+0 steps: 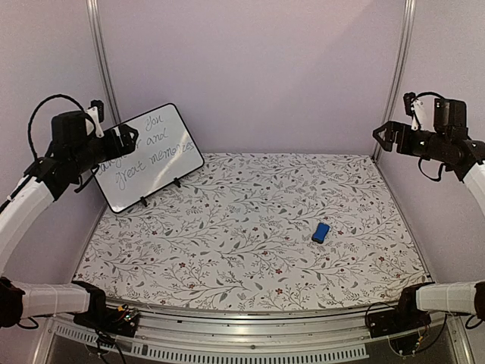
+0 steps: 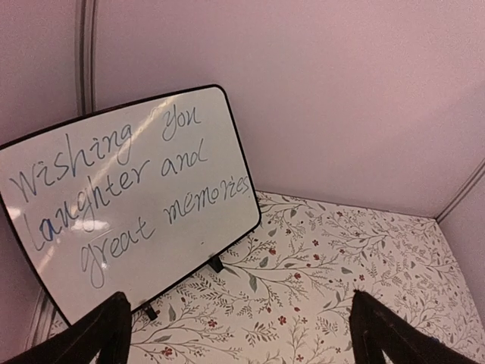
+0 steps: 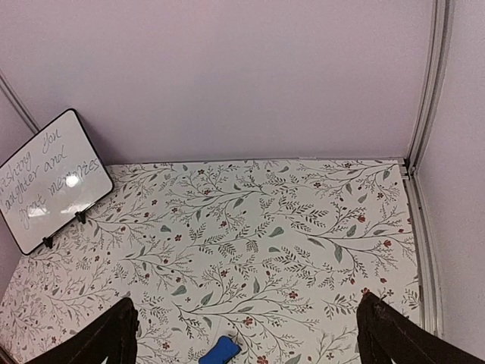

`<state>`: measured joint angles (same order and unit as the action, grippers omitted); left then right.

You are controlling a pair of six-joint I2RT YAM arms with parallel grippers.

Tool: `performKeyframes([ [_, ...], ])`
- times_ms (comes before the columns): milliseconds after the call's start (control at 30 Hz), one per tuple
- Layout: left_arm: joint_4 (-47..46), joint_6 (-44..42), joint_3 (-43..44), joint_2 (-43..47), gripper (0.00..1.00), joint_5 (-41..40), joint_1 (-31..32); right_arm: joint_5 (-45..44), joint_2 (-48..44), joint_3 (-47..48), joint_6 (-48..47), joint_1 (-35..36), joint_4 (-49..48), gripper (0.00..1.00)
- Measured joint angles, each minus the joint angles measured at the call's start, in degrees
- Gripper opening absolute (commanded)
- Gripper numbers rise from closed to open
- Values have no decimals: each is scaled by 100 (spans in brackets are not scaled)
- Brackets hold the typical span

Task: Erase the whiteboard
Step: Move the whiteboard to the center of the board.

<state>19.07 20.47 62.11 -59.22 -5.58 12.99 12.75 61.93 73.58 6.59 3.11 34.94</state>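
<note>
The whiteboard (image 1: 155, 155) stands tilted on small black feet at the back left, bearing cursive marker writing. It also shows in the left wrist view (image 2: 129, 197) and small in the right wrist view (image 3: 53, 178). A small blue eraser block (image 1: 320, 232) lies on the floral table right of centre, and at the bottom of the right wrist view (image 3: 220, 350). My left gripper (image 1: 129, 139) is raised just in front of the board's left part, open and empty. My right gripper (image 1: 384, 135) is raised at the far right, open and empty, well above the eraser.
The floral tabletop (image 1: 250, 227) is boxed in by plain pale walls at the back and sides, with metal corner posts (image 1: 102, 61). The arm bases and a metal rail (image 1: 250, 337) run along the near edge.
</note>
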Motion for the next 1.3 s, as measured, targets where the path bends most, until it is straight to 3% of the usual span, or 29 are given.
performKeyframes([
  [533,293,420,-2,-240,100,-555,7,81,-129,85,4,-28,98,99],
  [967,286,1488,-608,-1001,100,-590,-72,-293,-11,61,179,-44,214,99],
  [1300,284,2083,-706,-1366,100,-1058,-72,-330,81,-118,306,-50,247,99],
])
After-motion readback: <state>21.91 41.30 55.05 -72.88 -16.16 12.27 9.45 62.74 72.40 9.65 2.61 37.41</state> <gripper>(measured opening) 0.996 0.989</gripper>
